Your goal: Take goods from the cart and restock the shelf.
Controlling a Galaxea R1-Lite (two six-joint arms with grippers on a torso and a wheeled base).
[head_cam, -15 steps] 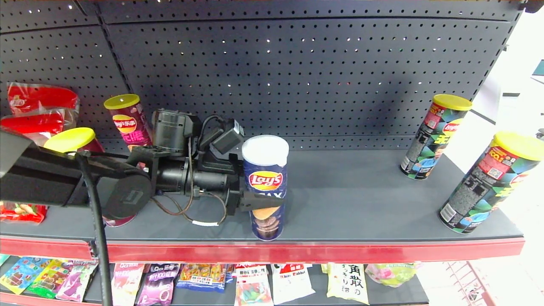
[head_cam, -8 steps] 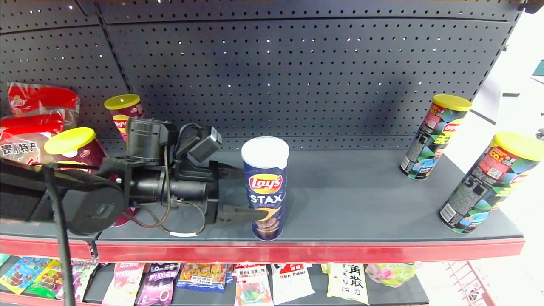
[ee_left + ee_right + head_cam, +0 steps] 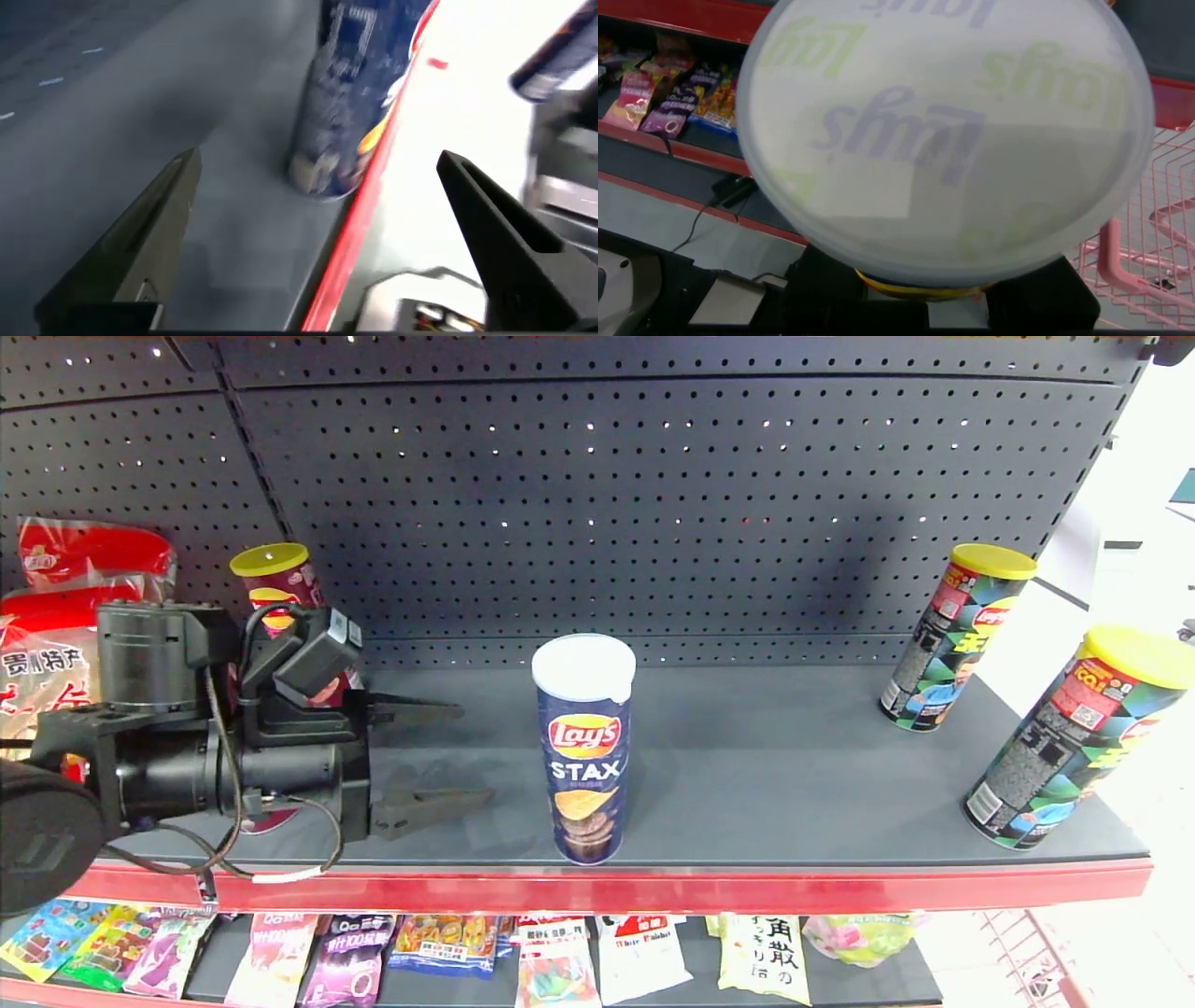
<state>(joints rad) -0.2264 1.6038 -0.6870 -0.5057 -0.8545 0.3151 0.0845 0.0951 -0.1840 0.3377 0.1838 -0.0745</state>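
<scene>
A blue chip can (image 3: 583, 747) with a white lid stands upright near the front edge of the dark shelf (image 3: 747, 775). My left gripper (image 3: 476, 753) is open just to its left, level with the can's lower half and clear of it. In the left wrist view the same can (image 3: 350, 103) stands beyond the spread fingers of the left gripper (image 3: 320, 163), next to the red shelf lip. In the right wrist view my right gripper (image 3: 934, 289) is shut on a second chip can (image 3: 952, 140), whose translucent lid faces the camera.
Two green-and-black cans with yellow lids (image 3: 952, 639) (image 3: 1074, 742) stand at the shelf's right end. A purple can (image 3: 275, 579) and red bags (image 3: 56, 616) crowd the left. Snack packets (image 3: 448, 947) fill the lower shelf. A pink cart (image 3: 1148, 252) is below the held can.
My left gripper has let go of the blue can and drawn back to the left, fingers spread. The can stays upright in the same spot.
</scene>
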